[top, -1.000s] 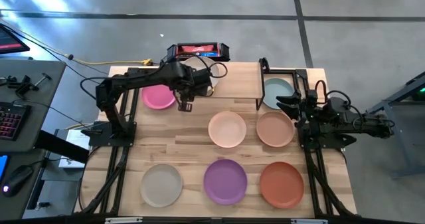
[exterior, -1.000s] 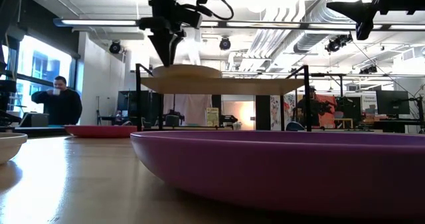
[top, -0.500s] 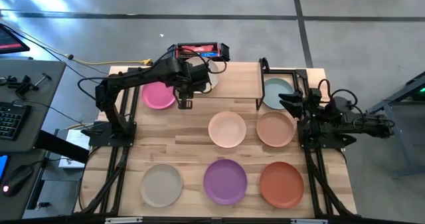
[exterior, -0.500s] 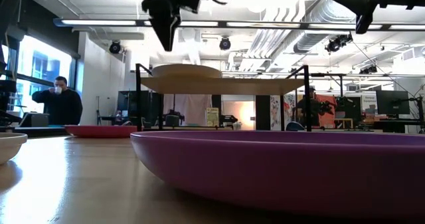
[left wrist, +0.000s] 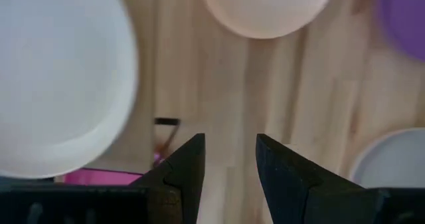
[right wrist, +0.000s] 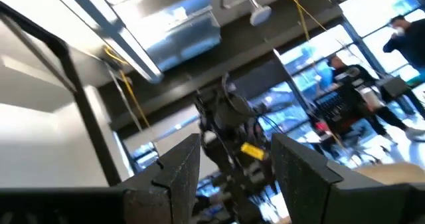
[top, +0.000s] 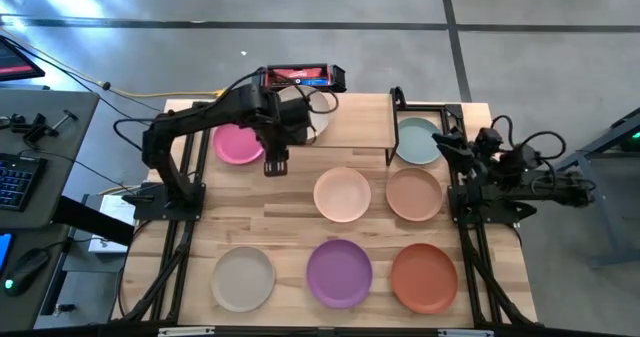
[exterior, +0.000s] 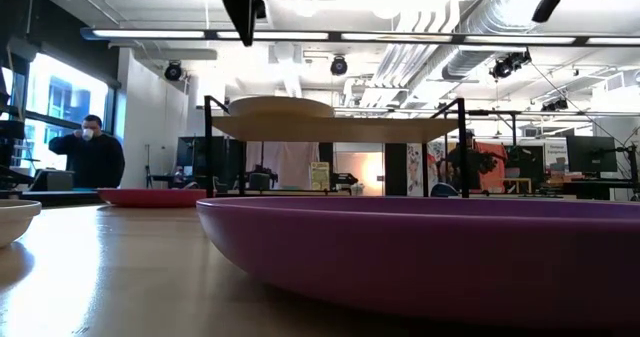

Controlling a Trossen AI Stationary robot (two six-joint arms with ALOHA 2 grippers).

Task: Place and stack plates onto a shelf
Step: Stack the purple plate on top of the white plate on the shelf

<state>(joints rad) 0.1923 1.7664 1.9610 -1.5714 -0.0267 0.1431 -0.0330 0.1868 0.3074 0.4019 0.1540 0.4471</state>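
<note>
An off-white plate [exterior: 280,107] rests flat on the left part of the light-wood shelf [exterior: 340,129], partly hidden by my left arm from above [top: 318,123]. My left gripper [top: 274,164] [left wrist: 230,159] hangs open and empty, fingers pointing down, above the shelf's near-left corner and well clear of the plate [exterior: 243,17]. My right gripper [top: 447,140] [right wrist: 236,164] is open and empty, raised by the teal plate [top: 415,140] and tipped up toward the ceiling. Pink [top: 238,143], pale peach [top: 343,194], tan [top: 415,194], grey [top: 243,278], purple [top: 339,273] and terracotta [top: 430,277] plates lie flat on the tabletop.
A red-and-black box [top: 298,76] sits at the table's far edge behind the shelf. The shelf's right half [top: 360,127] is bare board. Thin black legs [exterior: 208,147] hold the shelf up. Bare tabletop runs between the two rows of plates. A person stands far back in the room [exterior: 92,157].
My left gripper has risen straight up from just above the off-white plate on the shelf, shifting slightly toward the near edge; the plate stayed in place. My right gripper has also lifted and drawn a little toward the right and far edge.
</note>
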